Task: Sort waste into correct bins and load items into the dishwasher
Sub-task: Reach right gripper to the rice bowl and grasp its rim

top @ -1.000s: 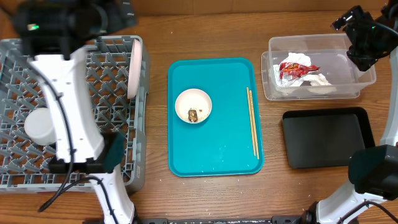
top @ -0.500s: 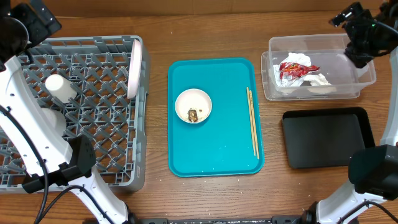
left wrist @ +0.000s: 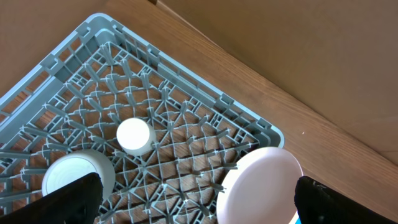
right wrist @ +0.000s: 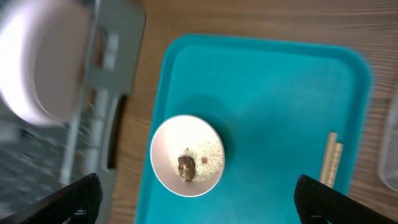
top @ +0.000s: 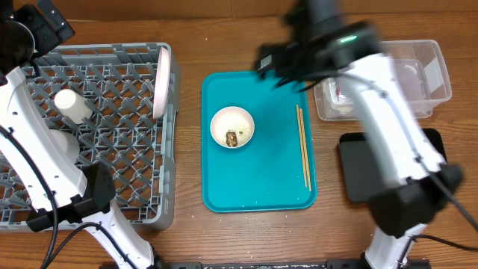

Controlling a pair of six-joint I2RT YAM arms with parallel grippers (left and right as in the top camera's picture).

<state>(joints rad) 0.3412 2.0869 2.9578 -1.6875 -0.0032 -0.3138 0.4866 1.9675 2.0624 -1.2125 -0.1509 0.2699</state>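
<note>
- Wooden table [top: 187,239], with a cardboard backboard [left wrist: 311,50] along its far side.
- Teal tray [top: 261,179], centre of the overhead frame. On it:
  - The bowl [top: 232,127] sits in the upper left part, holding a brown lump [top: 232,138] and rice grains [right wrist: 210,157].
  - The chopsticks [top: 303,149] lie side by side along the right edge.
- Black tray [top: 355,183], lower right, partly under the right arm [top: 388,127]. What shows of it is bare.
- Dish rack [top: 127,172], left of frame. Loaded so far: plate [top: 160,82] on edge by the right wall, cup [top: 72,107] and second bowl [left wrist: 78,180].
- Clear tub [top: 437,75], upper right. Its contents are mostly hidden by the arm.
- Right gripper [right wrist: 196,193]: fingers spread fully, nothing between them, moving over the far edge of the teal tray. It is blurred in the overhead view.
- Left gripper [left wrist: 196,186]: also spread fully and empty, at upper left of the overhead frame by the rack's top corner.
- Handling, my judgement:
  - The bowl looks rigid, light and smooth, so it is probably slippery.
  - I would pinch its rim on the side clear of the lump, one finger inside and one outside.
  - I would keep it level until the food is tipped out.
  - The chopsticks are thin and lie flat on the tray, so they will be awkward. I would pinch both across mid-length.
</note>
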